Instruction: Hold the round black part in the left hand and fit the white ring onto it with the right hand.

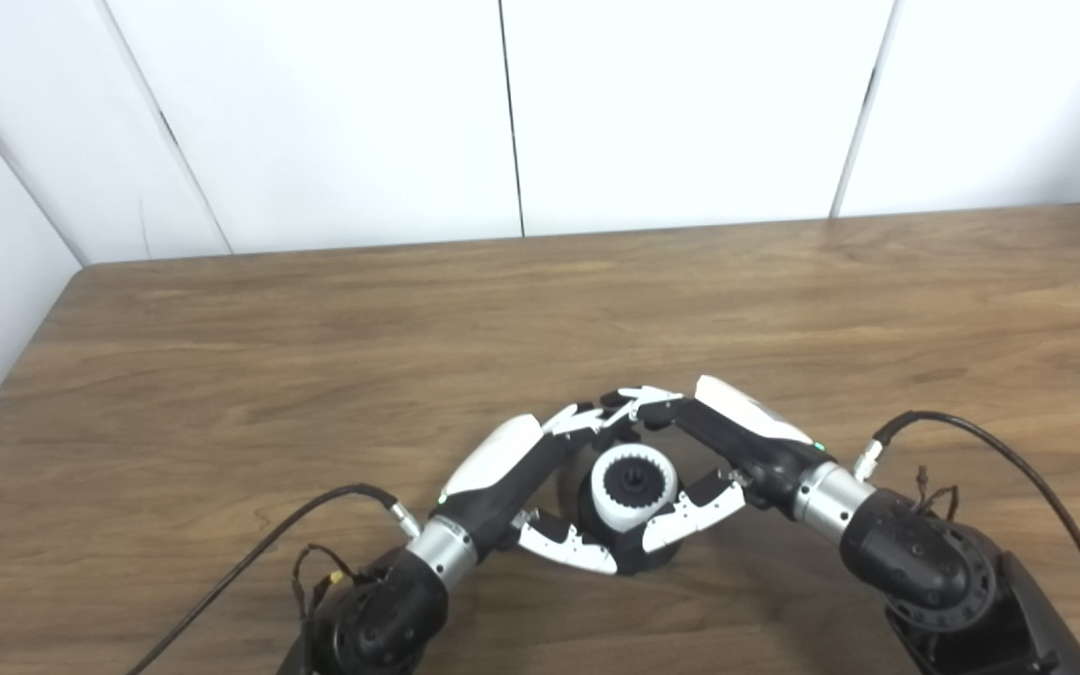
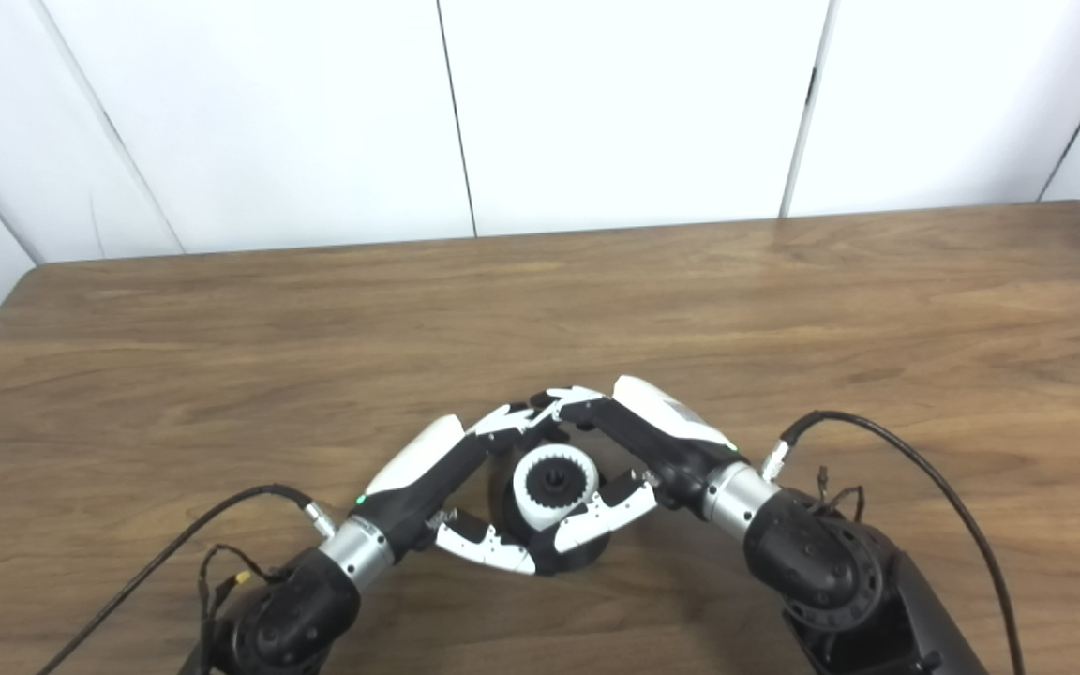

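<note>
The round black part (image 1: pixel 654 559) stands on the wooden table (image 1: pixel 315 356) near its front edge. The white ring (image 1: pixel 609 501), toothed on the inside, sits on top of it. My left hand (image 1: pixel 510 469) is open around the black part from the left, fingers curled behind it and thumb across its front. My right hand (image 1: pixel 737 439) is part open around the white ring from the right, fingers over its far side and thumb against its near right side. The fingertips of both hands meet behind the ring. The same scene shows in the right eye view, with the ring (image 2: pixel 531 499) between both hands.
A black cable (image 1: pixel 249 553) runs from the left wrist to the front left, and another (image 1: pixel 1018 459) loops from the right wrist to the front right. White wall panels (image 1: pixel 502 112) stand behind the table's far edge.
</note>
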You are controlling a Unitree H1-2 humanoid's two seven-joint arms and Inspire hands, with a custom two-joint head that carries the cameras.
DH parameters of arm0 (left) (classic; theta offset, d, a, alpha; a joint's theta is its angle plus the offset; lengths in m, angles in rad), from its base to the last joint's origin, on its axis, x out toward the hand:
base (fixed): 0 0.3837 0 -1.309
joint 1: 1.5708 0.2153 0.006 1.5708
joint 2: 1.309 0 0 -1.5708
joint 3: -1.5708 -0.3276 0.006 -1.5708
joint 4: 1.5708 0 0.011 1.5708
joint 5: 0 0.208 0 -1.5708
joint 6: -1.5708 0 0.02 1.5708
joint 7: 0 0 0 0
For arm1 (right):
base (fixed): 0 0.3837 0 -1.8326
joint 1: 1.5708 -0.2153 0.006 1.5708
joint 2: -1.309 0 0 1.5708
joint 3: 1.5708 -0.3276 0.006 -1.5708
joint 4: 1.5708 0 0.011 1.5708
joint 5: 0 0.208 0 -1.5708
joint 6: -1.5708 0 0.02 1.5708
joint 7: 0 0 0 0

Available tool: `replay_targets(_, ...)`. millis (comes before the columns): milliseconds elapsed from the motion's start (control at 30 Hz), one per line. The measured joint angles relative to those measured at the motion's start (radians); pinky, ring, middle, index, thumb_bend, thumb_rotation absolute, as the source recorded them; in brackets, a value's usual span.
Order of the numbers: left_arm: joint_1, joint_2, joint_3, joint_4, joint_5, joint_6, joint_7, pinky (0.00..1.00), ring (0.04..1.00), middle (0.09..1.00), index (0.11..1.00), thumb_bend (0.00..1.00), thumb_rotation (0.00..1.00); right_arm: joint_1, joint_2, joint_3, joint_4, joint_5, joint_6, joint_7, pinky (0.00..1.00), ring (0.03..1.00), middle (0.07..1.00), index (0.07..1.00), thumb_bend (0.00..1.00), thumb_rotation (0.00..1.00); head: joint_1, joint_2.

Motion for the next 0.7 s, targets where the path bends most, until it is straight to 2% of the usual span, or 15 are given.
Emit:
replay_targets(100, -0.002, 0.013, 0.017, -0.036, -0.009, 0.053, -0.038, 0.95, 0.999, 0.953, 0.911, 1.00, 0.31, -0.002, 0.000, -0.017, 0.001, 0.008, 0.000, 0.000, 0.87, 0.959, 0.906, 0.755, 1.00, 0.39, 0.000, 0.000)
replay_targets(200, -0.005, 0.056, 0.048, -0.086, -0.035, 0.122, -0.090, 0.97, 1.000, 0.968, 0.938, 1.00, 0.30, -0.003, 0.002, -0.044, 0.002, 0.015, 0.002, -0.006, 0.87, 0.950, 0.899, 0.758, 1.00, 0.39, -0.003, -0.005)
replay_targets(333, -0.002, 0.109, 0.105, -0.103, -0.084, 0.156, -0.113, 0.97, 1.000, 0.972, 0.953, 1.00, 0.31, -0.004, 0.011, -0.077, 0.010, 0.037, 0.002, -0.022, 0.85, 0.935, 0.894, 0.775, 1.00, 0.43, -0.005, -0.006)
replay_targets(433, 0.005, 0.139, 0.135, -0.107, -0.116, 0.163, -0.114, 0.96, 0.984, 0.976, 0.964, 1.00, 0.35, -0.004, 0.013, -0.100, 0.033, 0.058, 0.001, -0.028, 0.88, 0.919, 0.895, 0.810, 1.00, 0.51, -0.011, -0.012)
replay_targets(533, 0.031, 0.140, 0.200, -0.123, -0.174, 0.174, -0.107, 0.91, 0.957, 0.967, 0.962, 1.00, 0.44, -0.002, 0.036, -0.149, 0.057, 0.107, -0.002, -0.051, 0.89, 0.909, 0.890, 0.841, 0.97, 0.57, -0.017, -0.020)
replay_targets(567, 0.044, 0.141, 0.239, -0.123, -0.209, 0.173, -0.101, 0.88, 0.943, 0.959, 0.959, 1.00, 0.47, -0.001, 0.051, -0.187, 0.072, 0.145, -0.004, -0.069, 0.90, 0.914, 0.895, 0.848, 0.96, 0.59, -0.020, -0.023)
replay_targets(633, 0.067, 0.140, 0.303, -0.122, -0.258, 0.168, -0.075, 0.85, 0.934, 0.961, 0.959, 1.00, 0.48, 0.007, 0.076, -0.244, 0.096, 0.203, -0.004, -0.099, 0.89, 0.911, 0.902, 0.859, 0.87, 0.68, -0.024, -0.029)
replay_targets(700, 0.087, 0.130, 0.371, -0.120, -0.311, 0.157, -0.041, 0.84, 0.932, 0.963, 0.959, 1.00, 0.48, 0.017, 0.088, -0.270, 0.117, 0.231, -0.005, -0.121, 0.88, 0.909, 0.904, 0.863, 0.84, 0.71, -0.025, -0.029)
